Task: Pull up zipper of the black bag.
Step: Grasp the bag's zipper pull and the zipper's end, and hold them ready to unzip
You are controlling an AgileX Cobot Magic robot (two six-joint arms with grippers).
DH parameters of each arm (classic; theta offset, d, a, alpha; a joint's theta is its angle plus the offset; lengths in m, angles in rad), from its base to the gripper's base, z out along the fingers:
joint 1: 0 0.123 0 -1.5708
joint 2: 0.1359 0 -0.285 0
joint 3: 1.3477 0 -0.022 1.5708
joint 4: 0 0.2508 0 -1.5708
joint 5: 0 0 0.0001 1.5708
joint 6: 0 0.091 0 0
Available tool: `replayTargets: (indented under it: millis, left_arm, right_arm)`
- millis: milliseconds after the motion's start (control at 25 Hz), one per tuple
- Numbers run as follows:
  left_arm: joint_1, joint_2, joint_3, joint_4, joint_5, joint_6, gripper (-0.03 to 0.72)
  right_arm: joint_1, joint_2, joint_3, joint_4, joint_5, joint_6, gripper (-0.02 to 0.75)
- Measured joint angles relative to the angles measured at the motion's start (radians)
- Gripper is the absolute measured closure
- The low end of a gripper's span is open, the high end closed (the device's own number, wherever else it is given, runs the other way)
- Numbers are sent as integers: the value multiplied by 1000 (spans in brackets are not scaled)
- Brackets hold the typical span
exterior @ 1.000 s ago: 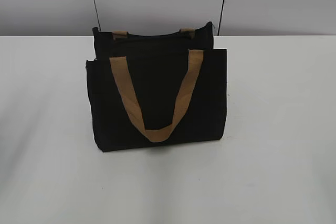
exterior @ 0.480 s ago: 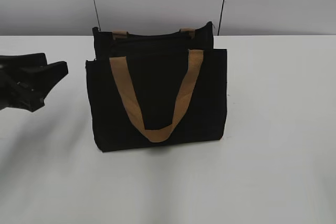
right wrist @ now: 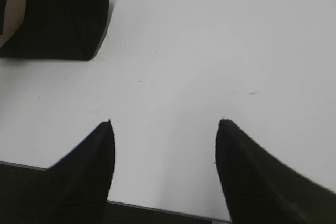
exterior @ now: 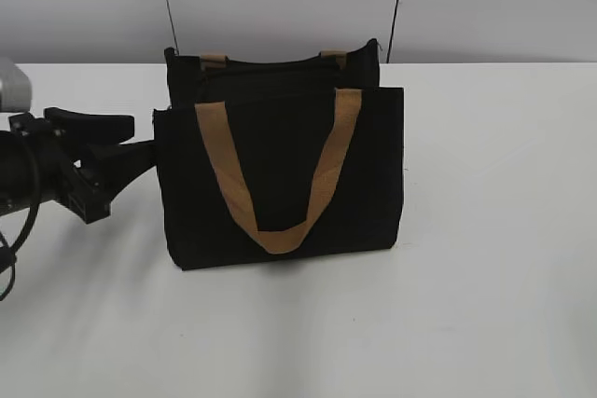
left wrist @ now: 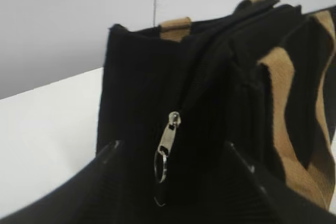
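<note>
Left gripper: closer now, fingers spread beside black bag.
Left wrist only: zipper pull between fingertips.
Right gripper: spread over table.

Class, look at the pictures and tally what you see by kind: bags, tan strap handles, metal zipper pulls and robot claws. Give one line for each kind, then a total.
Black bag: 1
Tan strap handles, front and back: 2
Silvery zipper pull: 1
Claws, left claw and right claw: 2
Total: 6
</note>
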Motion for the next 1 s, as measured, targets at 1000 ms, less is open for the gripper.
replayTargets:
  millis: [1000]
  left_arm:
    - [0, 287, -241, 171, 62, 0, 251]
  right_arm:
    - [0, 0, 0, 0, 0, 0, 265]
